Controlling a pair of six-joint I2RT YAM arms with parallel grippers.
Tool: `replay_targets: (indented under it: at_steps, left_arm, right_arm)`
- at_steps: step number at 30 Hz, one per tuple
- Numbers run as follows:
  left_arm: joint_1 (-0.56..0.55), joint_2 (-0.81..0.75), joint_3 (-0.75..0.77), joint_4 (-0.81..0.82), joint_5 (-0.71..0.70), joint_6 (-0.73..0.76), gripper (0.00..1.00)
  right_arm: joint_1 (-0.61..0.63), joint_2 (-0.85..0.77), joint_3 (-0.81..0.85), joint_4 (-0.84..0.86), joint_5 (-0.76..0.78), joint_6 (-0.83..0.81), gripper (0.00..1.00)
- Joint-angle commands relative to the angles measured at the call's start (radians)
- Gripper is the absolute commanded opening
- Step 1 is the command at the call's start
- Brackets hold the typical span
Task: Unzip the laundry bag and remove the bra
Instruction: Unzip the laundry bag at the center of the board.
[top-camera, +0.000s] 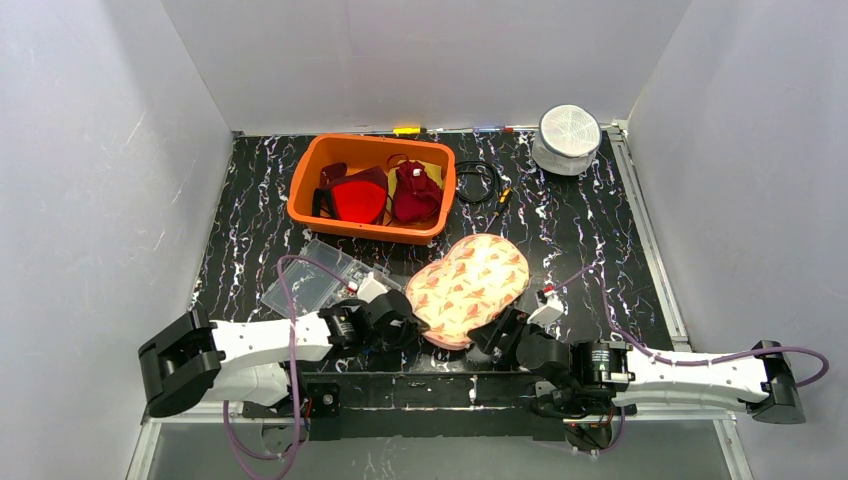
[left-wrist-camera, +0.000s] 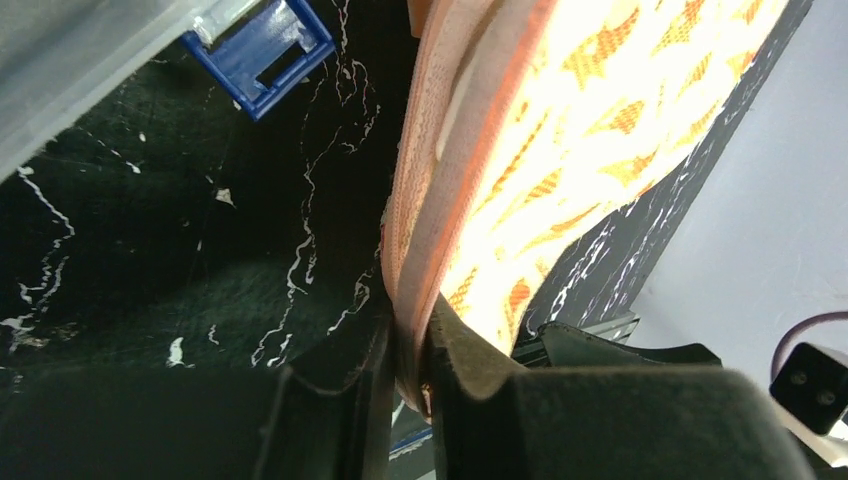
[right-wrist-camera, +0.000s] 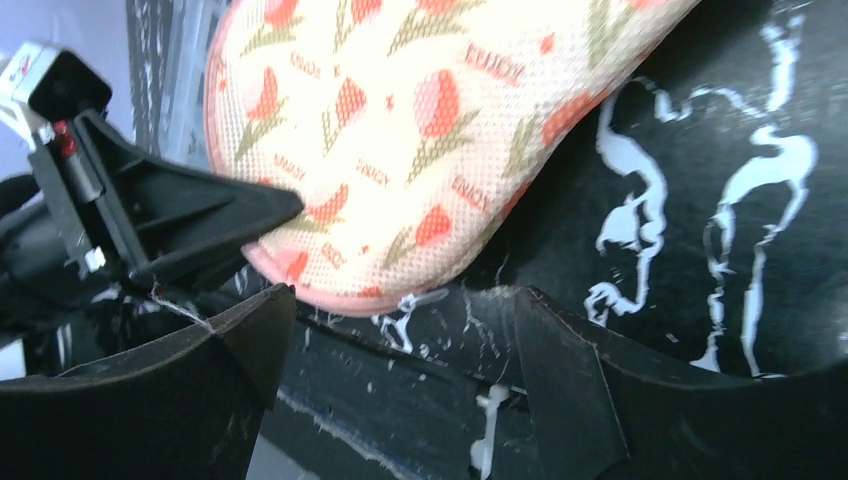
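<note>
The laundry bag (top-camera: 470, 287) is a cream mesh pouch with orange flowers and a pink zipped rim, lying flat mid-table. My left gripper (top-camera: 405, 328) is shut on the bag's pink rim at its near left edge; in the left wrist view the fingers pinch the rim (left-wrist-camera: 420, 300). My right gripper (top-camera: 492, 335) is open at the bag's near right edge, jaws spread just below the bag's rounded end (right-wrist-camera: 400, 150), touching nothing. The bra inside the bag is hidden.
An orange bin (top-camera: 371, 187) with red and maroon garments stands at the back. A clear plastic box (top-camera: 305, 280) lies left of the bag. A black cable (top-camera: 478, 182) and a round white container (top-camera: 568, 138) are at the back right.
</note>
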Motion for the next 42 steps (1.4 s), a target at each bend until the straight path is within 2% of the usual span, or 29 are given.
replay_targets:
  at_steps: [1,6,8,14,18,20,22,23,26,30,35,38,42]
  left_arm:
    - [-0.008,0.031,0.076,-0.032,0.0,0.085,0.22]
    - [-0.009,0.043,0.108,-0.089,0.088,0.175,0.59]
    - [-0.009,0.038,0.116,-0.128,0.117,0.211,0.65]
    - [-0.009,-0.082,0.09,-0.232,0.146,0.305,0.72]
    - [-0.009,-0.139,0.127,-0.318,0.136,0.415,0.71]
    - [-0.009,-0.153,0.169,-0.397,0.111,0.462,0.71]
    - [-0.01,-0.175,0.211,-0.464,0.079,0.512,0.7]
    - [-0.009,-0.189,0.222,-0.487,0.063,0.534,0.7]
    - [-0.009,-0.244,0.231,-0.521,0.031,0.583,0.7]
    - [-0.009,-0.319,0.21,-0.529,-0.012,0.607,0.7]
    - [-0.009,-0.417,0.191,-0.549,-0.079,0.619,0.7]
    - [-0.008,-0.475,0.19,-0.579,-0.141,0.641,0.71]
    - [-0.008,-0.558,0.197,-0.648,-0.249,0.649,0.71]
  right_arm:
    - [0.001,0.021,0.003,-0.084,0.188,0.116,0.87]
    - [-0.026,0.056,-0.015,-0.06,0.206,0.084,0.84]
    - [-0.062,0.067,-0.032,-0.004,0.171,0.034,0.84]
    - [-0.342,0.193,-0.045,0.203,-0.135,-0.203,0.84]
    - [-0.428,0.32,0.003,0.292,-0.189,-0.316,0.83]
    - [-0.471,0.384,0.026,0.338,-0.229,-0.371,0.77]
    - [-0.533,0.449,0.054,0.379,-0.27,-0.442,0.65]
    - [-0.555,0.48,0.073,0.385,-0.286,-0.487,0.64]
    - [-0.602,0.58,0.179,0.359,-0.321,-0.651,0.72]
    - [-0.604,0.612,0.296,0.248,-0.264,-0.809,0.83]
    - [-0.574,0.51,0.403,0.081,-0.236,-0.887,0.92]
    - [-0.467,0.509,0.476,0.003,-0.207,-0.934,0.92]
    - [-0.244,0.642,0.608,-0.054,-0.09,-0.969,0.89]
